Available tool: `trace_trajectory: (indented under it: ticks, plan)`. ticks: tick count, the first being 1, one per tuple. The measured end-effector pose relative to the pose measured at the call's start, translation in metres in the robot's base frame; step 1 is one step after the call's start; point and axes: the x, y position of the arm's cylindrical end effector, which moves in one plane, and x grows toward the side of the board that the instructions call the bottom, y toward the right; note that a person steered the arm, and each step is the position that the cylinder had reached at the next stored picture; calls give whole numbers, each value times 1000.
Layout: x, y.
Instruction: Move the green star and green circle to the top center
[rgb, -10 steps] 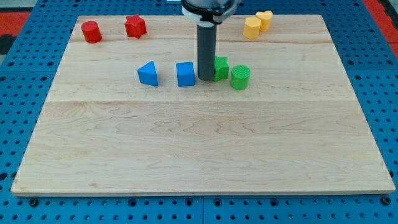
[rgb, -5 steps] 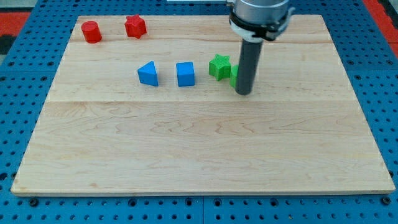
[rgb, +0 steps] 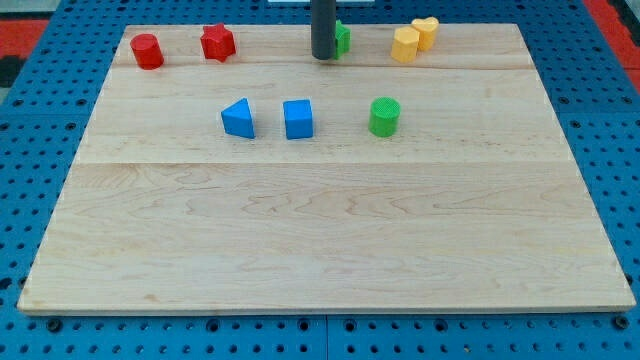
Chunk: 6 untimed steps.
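Observation:
The green star lies near the view's top centre, mostly hidden behind my rod. My tip rests on the board right against the star's left side. The green circle, a short cylinder, stands alone lower down, right of centre, well apart from my tip and from the star.
A red cylinder and a red star-like block sit at the top left. Two yellow blocks touch each other at the top right. A blue triangle and a blue cube lie left of the green circle.
The green star has moved from beside the green circle up to the top centre. My rod moved from the circle's front to the star's left. The circle stays about where it was.

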Motion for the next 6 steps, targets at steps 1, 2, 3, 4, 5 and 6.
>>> trace_trajectory:
  ticks: [1,2,3,4,5,6]
  plan:
    - [-1,27]
    - [-6,53]
    - [-22,64]
    - [-36,61]
    - [-32,11]
    - [-11,13]
